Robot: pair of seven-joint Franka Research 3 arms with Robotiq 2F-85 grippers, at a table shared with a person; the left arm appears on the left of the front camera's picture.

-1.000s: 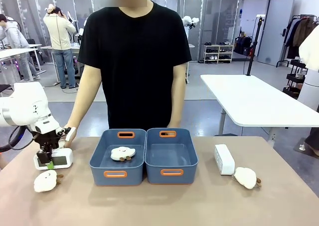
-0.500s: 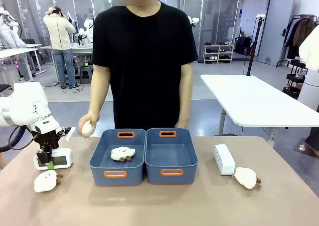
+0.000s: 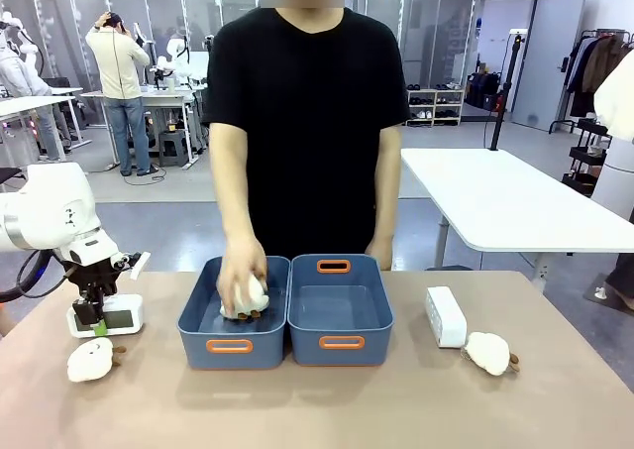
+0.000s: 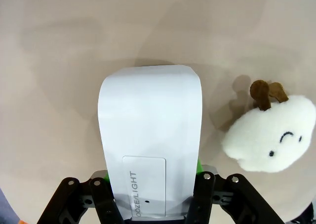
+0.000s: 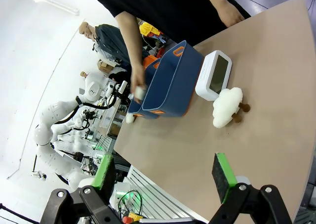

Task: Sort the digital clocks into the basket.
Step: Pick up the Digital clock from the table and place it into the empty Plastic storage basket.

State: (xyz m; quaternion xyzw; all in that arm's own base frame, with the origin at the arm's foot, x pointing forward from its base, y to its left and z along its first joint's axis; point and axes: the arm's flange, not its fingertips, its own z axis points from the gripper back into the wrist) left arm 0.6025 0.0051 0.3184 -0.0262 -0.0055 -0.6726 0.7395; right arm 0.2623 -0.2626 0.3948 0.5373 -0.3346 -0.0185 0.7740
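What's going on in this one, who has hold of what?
The left gripper is closed on a white digital clock at the table's left side, beside a plush toy. The person's hand is setting another plush into the left blue basket. The second clock stands right of the right basket, untouched. The right gripper hangs open. Neither clock is in a basket yet.

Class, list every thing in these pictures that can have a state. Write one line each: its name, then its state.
left end effector, shut on the left clock
left clock, upright, gripped
right end effector, open, above the table
right clock, standing on the table, untouched
left bin, holds a plush toy under the person's hand
right bin, upright, bare floor showing
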